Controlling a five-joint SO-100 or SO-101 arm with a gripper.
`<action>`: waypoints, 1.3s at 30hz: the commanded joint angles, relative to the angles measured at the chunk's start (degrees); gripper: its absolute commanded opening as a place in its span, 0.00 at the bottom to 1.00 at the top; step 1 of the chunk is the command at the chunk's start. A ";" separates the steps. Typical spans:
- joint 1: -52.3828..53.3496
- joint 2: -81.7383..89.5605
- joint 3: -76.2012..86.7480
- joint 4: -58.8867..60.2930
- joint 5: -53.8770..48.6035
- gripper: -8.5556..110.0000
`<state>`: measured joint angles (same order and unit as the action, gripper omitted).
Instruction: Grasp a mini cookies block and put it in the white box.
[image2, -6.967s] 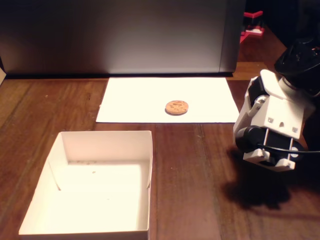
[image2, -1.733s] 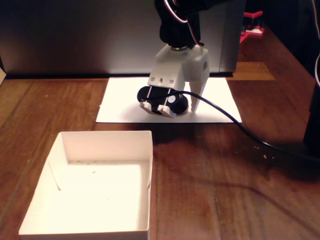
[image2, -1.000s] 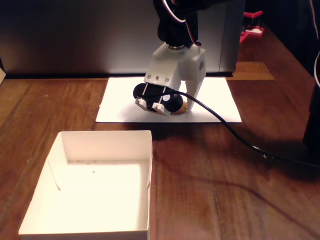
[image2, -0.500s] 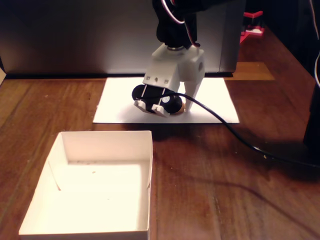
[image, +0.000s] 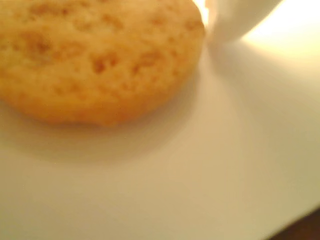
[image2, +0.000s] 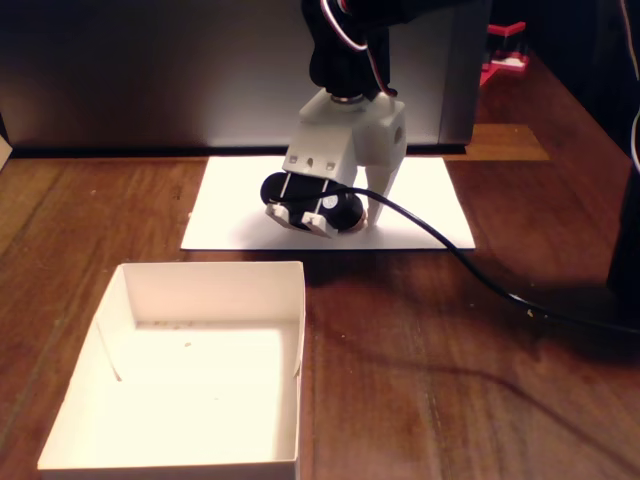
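Observation:
The mini cookies block (image: 95, 60), round and golden-brown with darker specks, fills the upper left of the wrist view and lies flat on a white sheet of paper (image: 210, 165). One white finger (image: 235, 20) touches its right edge; the other finger is out of that view. In the fixed view my gripper (image2: 355, 222) is lowered onto the sheet (image2: 420, 215) and hides most of the cookie behind its black motor. How wide the jaws stand does not show. The white box (image2: 70, 420), shallow and lidless, sits at the lower left, with nothing in it but crumbs.
A black cable (image2: 480, 275) runs from the gripper across the brown wooden table (image2: 450, 380) to the right. A grey panel (image2: 200, 70) stands behind the sheet. A red object (image2: 505, 50) sits at the far right back.
The gripper has shifted slightly left over the last second. The white sheet has slid left with it. The cookie's edge, visible beside the finger earlier, is now almost hidden.

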<state>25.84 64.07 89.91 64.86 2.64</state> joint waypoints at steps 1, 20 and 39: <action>1.49 2.90 -4.31 -0.62 0.62 0.32; 0.18 9.49 -4.57 -1.14 -1.05 0.32; 0.70 8.88 -4.31 -0.35 -0.88 0.21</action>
<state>26.10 64.51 89.91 63.90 0.53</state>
